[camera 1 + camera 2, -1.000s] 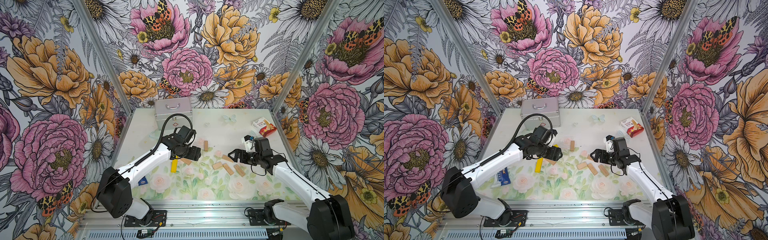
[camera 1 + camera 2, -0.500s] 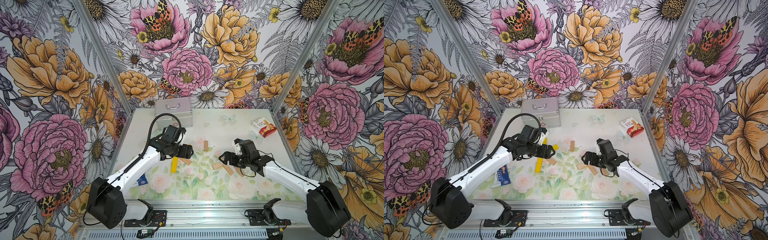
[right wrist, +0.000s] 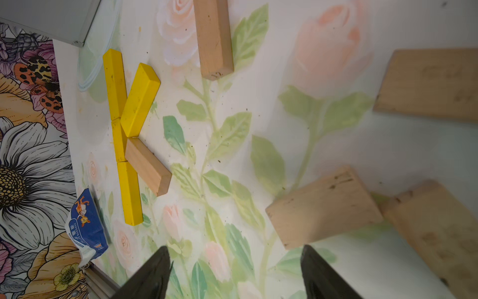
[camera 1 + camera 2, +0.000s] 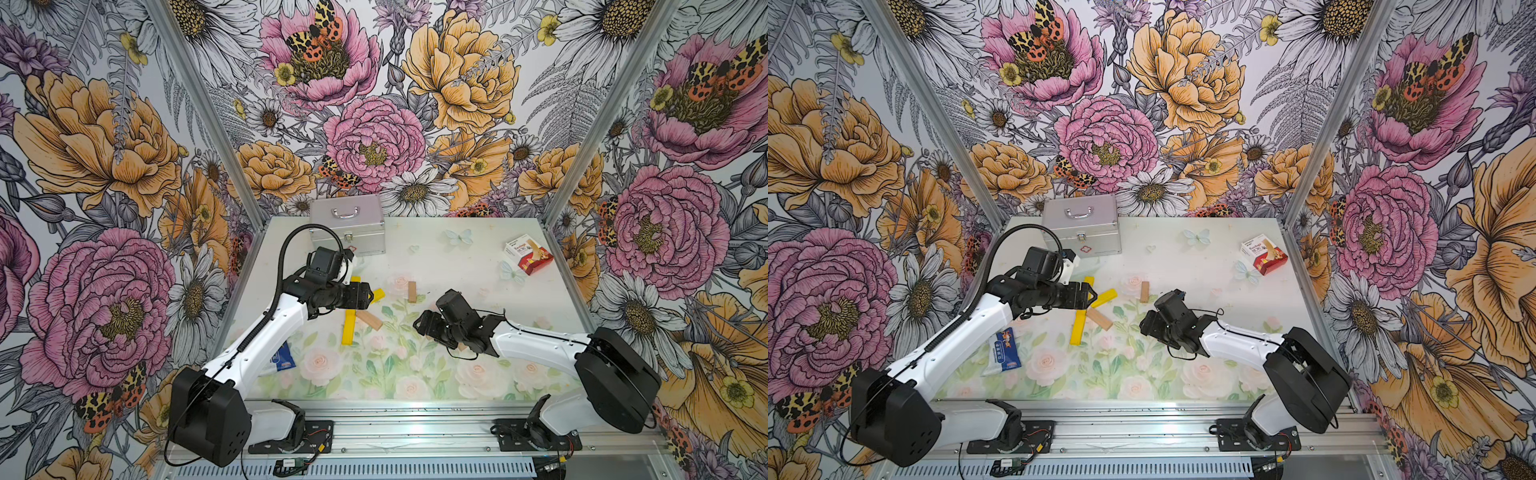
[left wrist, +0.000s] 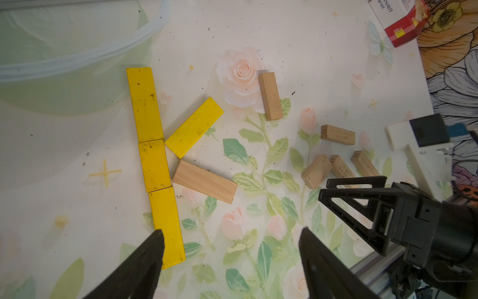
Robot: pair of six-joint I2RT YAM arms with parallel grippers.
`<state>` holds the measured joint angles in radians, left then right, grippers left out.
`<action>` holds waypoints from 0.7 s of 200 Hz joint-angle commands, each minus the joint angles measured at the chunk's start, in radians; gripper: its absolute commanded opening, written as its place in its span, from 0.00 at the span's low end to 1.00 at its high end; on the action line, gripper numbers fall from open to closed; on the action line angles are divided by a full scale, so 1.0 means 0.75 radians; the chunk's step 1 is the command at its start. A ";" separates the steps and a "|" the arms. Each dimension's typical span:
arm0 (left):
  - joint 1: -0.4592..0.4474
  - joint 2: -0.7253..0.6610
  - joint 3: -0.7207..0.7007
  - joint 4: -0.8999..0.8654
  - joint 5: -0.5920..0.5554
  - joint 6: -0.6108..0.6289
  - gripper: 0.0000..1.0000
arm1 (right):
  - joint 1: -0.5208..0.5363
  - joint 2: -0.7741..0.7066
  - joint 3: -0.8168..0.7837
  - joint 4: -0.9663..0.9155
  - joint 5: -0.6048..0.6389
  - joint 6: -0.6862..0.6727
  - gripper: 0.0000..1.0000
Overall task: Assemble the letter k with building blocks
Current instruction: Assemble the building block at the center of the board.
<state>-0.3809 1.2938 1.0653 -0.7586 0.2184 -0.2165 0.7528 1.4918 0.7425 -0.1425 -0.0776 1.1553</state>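
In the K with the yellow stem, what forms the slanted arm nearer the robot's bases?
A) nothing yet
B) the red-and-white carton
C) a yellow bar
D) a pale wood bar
D: a pale natural wood bar slants off the bright yellow stem, beside the slanted yellow bar.

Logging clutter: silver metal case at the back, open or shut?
Shut: silver metal case shows its lid flush, no gap, in both top views.

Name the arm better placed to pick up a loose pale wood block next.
Right, probably. The right tool is open just short of the nearest pale block in the loose cluster. The left tool hangs open by the yellow-stemmed K, farther from those blocks.
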 commanded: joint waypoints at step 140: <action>0.059 -0.039 -0.021 0.029 0.167 0.032 0.83 | 0.047 0.068 0.334 -0.547 0.363 -0.229 0.65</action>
<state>-0.3603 1.2636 1.0542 -0.7578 0.3054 -0.2089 0.7826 1.5227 0.9066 -0.3679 0.0914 1.1378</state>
